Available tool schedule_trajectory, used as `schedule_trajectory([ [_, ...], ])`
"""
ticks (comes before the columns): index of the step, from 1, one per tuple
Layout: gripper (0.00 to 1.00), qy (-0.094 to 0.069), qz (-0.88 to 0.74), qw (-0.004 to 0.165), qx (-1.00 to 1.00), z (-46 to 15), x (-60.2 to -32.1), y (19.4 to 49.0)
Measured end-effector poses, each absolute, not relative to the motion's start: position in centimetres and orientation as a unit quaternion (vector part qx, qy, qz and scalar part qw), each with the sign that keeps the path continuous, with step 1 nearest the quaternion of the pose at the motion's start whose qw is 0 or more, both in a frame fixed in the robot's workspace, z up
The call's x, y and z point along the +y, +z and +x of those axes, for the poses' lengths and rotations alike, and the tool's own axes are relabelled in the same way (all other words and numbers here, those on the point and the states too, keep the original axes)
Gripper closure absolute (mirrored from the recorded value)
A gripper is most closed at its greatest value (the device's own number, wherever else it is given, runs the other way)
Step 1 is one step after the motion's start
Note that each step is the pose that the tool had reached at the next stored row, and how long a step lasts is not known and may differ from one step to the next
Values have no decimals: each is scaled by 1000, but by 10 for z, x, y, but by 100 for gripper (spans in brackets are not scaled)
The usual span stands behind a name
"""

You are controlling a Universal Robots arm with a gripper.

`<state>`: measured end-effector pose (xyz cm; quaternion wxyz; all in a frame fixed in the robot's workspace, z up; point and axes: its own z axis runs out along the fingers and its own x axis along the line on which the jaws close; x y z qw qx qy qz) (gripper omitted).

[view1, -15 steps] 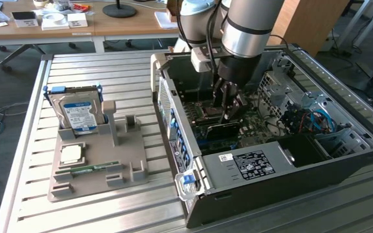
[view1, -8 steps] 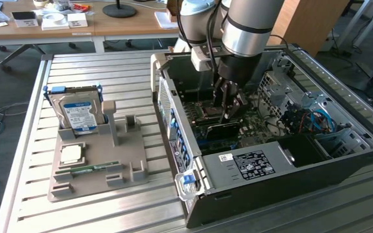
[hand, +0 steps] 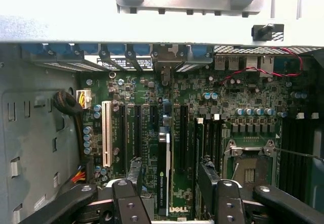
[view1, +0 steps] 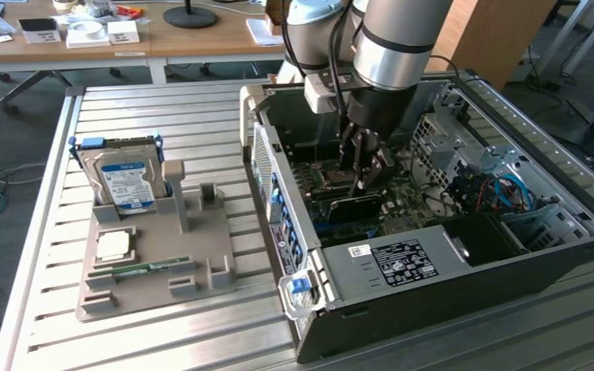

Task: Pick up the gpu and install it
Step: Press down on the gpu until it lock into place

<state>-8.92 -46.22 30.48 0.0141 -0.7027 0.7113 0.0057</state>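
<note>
The gpu (hand: 163, 173) stands on edge in a motherboard slot inside the open computer case (view1: 452, 286). Its black top edge carries white lettering. My gripper (hand: 171, 178) straddles it, jaws open, with a black finger (hand: 134, 176) on one side and another on the far side, and a gap between each finger and the card. In the exterior view the gripper (view1: 364, 179) reaches straight down into the case, just above the dark gpu (view1: 354, 205).
A grey holder (view1: 204, 263) on the slatted table at the exterior view's left carries a silver hard drive (view1: 127, 182), a processor chip (view1: 114, 246) and a green memory stick (view1: 151, 268). The case's power supply (view1: 401, 263) and drive cage (view1: 452, 139) flank the arm.
</note>
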Motion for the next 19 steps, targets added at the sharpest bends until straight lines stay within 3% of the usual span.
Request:
schedule_trajectory([
  [3, 43, 6, -703, 14, 711, -89, -462, 305],
  [6, 51, 6, -703, 14, 711, -89, -462, 305],
  [13, 86, 6, -703, 14, 711, -89, -462, 305],
  [19, 89, 6, -703, 14, 711, -89, -462, 305],
])
